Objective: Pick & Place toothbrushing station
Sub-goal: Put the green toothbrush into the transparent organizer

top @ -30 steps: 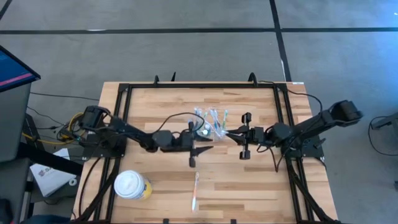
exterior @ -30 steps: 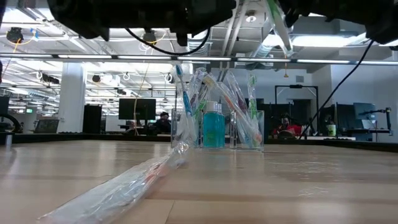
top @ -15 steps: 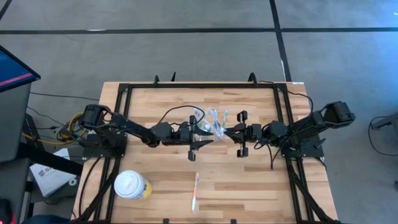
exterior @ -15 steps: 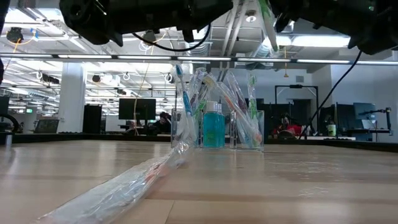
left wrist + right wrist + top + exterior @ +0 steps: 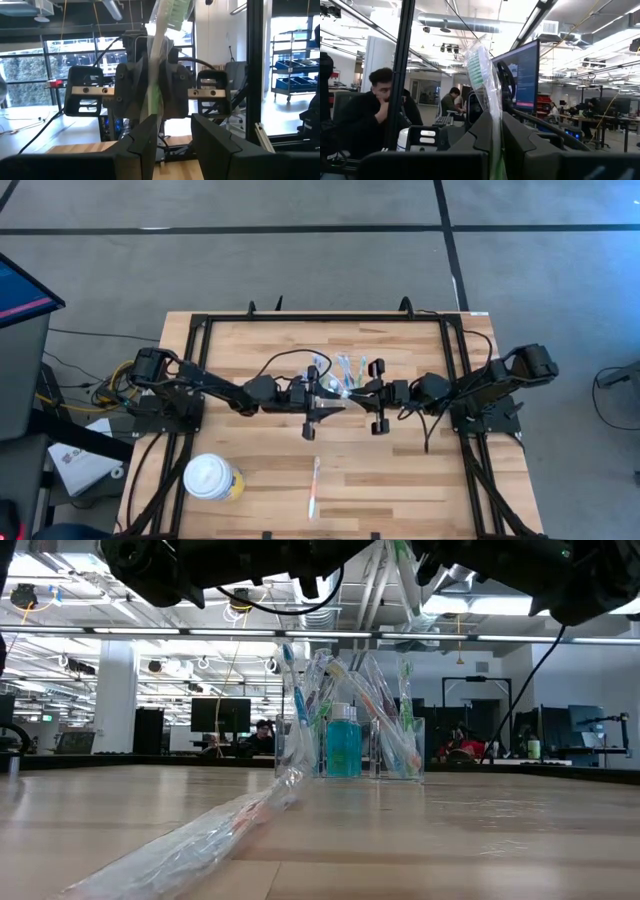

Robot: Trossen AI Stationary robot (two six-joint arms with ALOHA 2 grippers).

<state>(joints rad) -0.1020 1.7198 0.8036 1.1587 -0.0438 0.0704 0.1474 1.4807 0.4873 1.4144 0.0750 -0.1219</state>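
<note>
The toothbrushing station [image 5: 350, 745] is a clear holder with a blue bottle and several wrapped toothbrushes, and its base stands on the table; it also shows in the high view [image 5: 342, 370]. My right gripper [image 5: 358, 390] is above it, shut on a wrapped green toothbrush [image 5: 481, 65]. That brush also shows in the low view [image 5: 400, 558]. My left gripper [image 5: 335, 398] is open and faces the right one, its fingers [image 5: 145, 142] close in front of the brush [image 5: 156, 90]. Whether they touch it, I cannot tell. My right gripper pinches the wrapped green toothbrush's handle [image 5: 495, 122] between its two fingers. The fingers lie level, come from the table's right and cross the brush. The brush stands nearly upright with its bristle head up, clear of the table and the station.
Another wrapped toothbrush [image 5: 315, 485] lies near the table's front edge; it also shows in the low view [image 5: 200, 840]. A white-lidded yellow cup [image 5: 211, 478] stands at the front left. A black frame [image 5: 325, 318] runs around the table. People sit at desks in the room behind.
My right gripper has gone toward the table's left with the green toothbrush, closing on my left gripper above the station. My left gripper has gone a little toward the far edge. The brush stays upright and clear.
</note>
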